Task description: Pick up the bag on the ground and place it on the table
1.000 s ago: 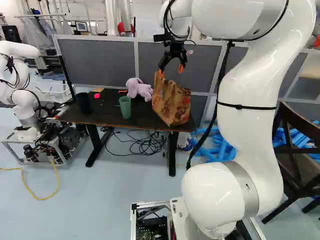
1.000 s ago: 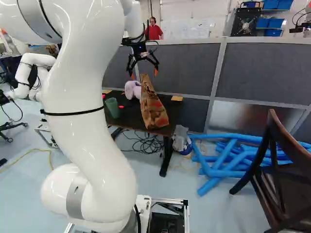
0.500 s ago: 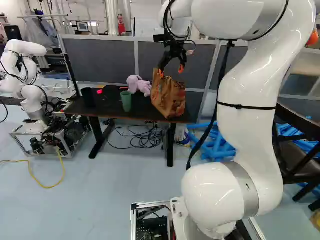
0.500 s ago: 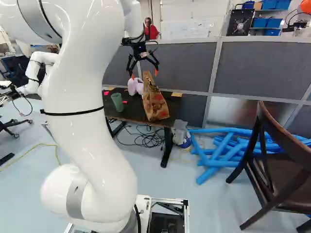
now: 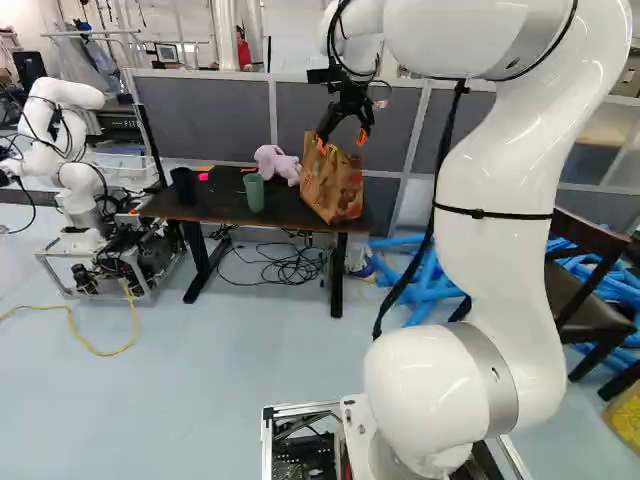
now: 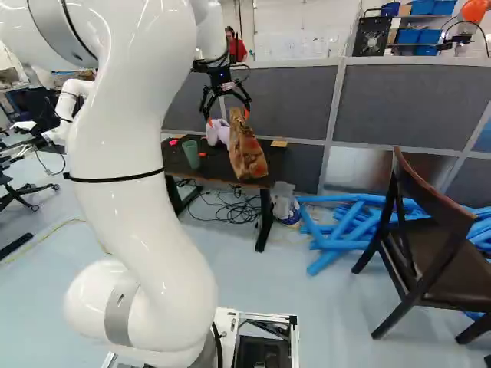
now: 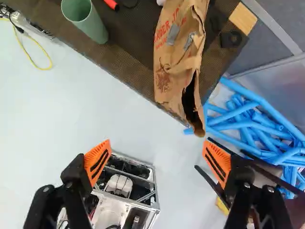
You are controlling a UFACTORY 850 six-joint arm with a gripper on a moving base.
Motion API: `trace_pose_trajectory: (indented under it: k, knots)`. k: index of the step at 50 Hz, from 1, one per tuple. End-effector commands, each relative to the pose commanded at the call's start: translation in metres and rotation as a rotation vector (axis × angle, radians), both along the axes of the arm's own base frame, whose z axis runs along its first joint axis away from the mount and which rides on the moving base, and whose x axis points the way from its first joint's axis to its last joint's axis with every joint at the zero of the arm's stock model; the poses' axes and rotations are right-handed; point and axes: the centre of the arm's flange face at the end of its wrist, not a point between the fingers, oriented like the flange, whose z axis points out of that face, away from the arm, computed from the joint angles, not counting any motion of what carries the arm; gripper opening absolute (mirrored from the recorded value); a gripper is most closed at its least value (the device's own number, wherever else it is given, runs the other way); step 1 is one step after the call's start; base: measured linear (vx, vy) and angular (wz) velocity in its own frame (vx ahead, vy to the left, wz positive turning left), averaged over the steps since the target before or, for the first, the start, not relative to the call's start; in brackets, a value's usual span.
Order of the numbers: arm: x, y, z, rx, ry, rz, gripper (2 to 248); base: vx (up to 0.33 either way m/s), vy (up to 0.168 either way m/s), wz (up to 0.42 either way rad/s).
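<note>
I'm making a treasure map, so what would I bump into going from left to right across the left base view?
Another robot, dark cup, green cup, brown paper bag, dark chair.

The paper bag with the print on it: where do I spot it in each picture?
Left base view: the bag stands on the table, near the picture's middle.
Right base view: near the middle, right of the arm's big white curve.
Wrist view: ahead of the open gripper.
Shared landmark: the green cup on the same table.
</note>
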Motion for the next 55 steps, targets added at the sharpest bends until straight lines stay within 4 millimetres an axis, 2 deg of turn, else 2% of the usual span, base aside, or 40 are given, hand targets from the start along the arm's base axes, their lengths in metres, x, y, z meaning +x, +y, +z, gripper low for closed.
trace_pose_trajectory:
  k: [27,55]
  knots:
    - [0.0000,0.0000,0.0000,0.000,0.000,0.000,247,-0.152,-0.003,0.001]
    - [-0.0003,0.0000,-0.0007,0.000,-0.002,-0.001,247,-0.011,-0.001,0.000]
